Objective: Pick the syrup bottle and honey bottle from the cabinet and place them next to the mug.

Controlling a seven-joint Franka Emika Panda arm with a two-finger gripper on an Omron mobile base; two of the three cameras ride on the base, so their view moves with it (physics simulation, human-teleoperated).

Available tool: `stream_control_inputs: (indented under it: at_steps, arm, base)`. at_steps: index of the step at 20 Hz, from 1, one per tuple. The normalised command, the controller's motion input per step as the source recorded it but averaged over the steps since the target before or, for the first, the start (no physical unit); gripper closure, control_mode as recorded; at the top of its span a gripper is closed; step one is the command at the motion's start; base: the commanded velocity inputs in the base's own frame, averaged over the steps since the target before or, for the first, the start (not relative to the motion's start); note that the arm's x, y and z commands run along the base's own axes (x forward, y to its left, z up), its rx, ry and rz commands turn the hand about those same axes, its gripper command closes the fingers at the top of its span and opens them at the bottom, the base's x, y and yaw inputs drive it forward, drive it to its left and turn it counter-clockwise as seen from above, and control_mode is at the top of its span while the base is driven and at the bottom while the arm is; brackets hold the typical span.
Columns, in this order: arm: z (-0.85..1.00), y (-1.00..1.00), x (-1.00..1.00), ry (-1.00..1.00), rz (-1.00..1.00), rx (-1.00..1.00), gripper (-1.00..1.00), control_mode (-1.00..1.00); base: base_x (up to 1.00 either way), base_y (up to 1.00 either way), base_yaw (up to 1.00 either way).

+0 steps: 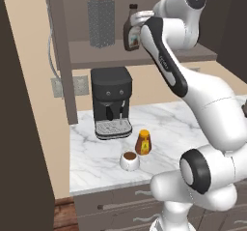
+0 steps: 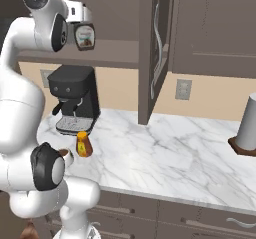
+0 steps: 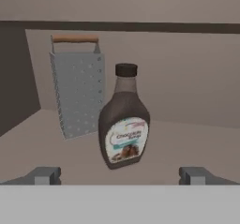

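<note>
With my gripper (image 3: 120,175) raised to the cabinet (image 1: 144,56) shelf, its two fingertips stand wide apart and hold nothing. Between them, a little farther back on the shelf, stands the syrup bottle (image 3: 123,120), upright, dark brown with a dark cap and a pale label facing me. I am near it but not touching it. Just beside the syrup bottle, on its left as my hand sees it and slightly farther back, stands a metal grater (image 3: 77,94) with a wooden handle, also upright. From the left base view the syrup bottle (image 1: 131,29) sits on the same shelf to the right of the grater (image 1: 101,22), partly hidden by my arm. Below the syrup bottle, on the marble counter (image 1: 91,152), a black coffee machine (image 1: 112,102) stands against the wall. In front of that machine the honey bottle (image 1: 143,142) stands upright, short and amber, and the white mug (image 1: 130,161) with dark liquid sits just beside it, nearer the counter edge.
</note>
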Motion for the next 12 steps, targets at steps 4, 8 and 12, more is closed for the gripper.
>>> stream_control_inputs:
  at_steps: [4, 8, 12]
  arm:
    - [0.0, 0.0, 0.38, 0.0, 0.0, 0.0, -1.0, -1.0]
    - [0.0, 0.0, 0.29, 0.0, 0.04, 0.0, -1.0, -1.0]
    - [0.0, 0.0, 0.31, 0.0, 0.07, 0.0, -1.0, -1.0]
  base:
    - [0.0, 0.0, 0.0]
    - [0.0, 0.0, 0.0]
    - [0.0, 0.0, 0.0]
